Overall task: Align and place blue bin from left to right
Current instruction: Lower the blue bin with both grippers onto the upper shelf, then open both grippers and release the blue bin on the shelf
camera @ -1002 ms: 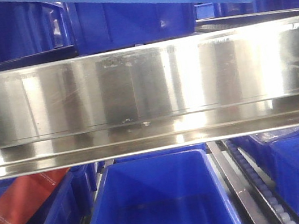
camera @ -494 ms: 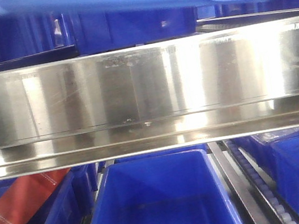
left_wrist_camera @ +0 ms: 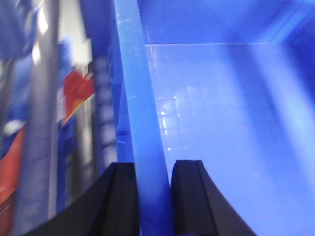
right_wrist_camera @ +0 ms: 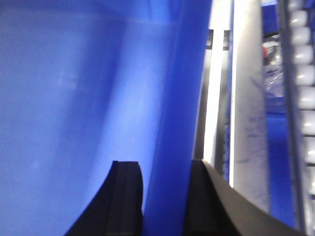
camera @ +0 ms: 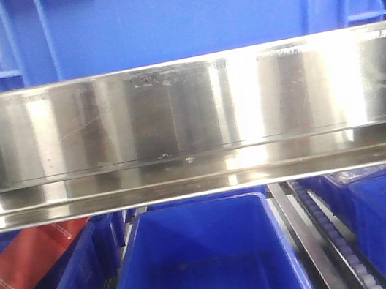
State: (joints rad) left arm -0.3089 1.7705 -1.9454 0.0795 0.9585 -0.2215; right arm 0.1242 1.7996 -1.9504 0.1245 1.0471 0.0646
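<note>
**Blue bin held by both rims above the steel rail**

The blue bin (camera: pixel 171 14) fills the top of the front view, its long smooth wall facing the camera and its ribbed corners showing at left and right. Its lower edge disappears behind the shiny steel rack rail (camera: pixel 188 115), which runs level across the whole picture; whether the bin rests on anything behind the rail cannot be told.

In the left wrist view the left gripper (left_wrist_camera: pixel 153 196) has its black fingers (left_wrist_camera: pixel 120 196) clamped on the bin's left rim, one finger outside the wall and one inside, the rim running straight away between them. The bin's pale blue floor lies to the right of that rim.

In the right wrist view the right gripper (right_wrist_camera: pixel 165 196) grips the opposite rim the same way, its fingers (right_wrist_camera: pixel 125 196) on either side of the wall. Just beyond that wall lie bright metal rails and a roller track (right_wrist_camera: pixel 302 88).

Below the rail, an open lower bin (camera: pixel 201 262) sits centred, with further blue bins on both sides and a red carton (camera: pixel 22 277) at lower left.
</note>
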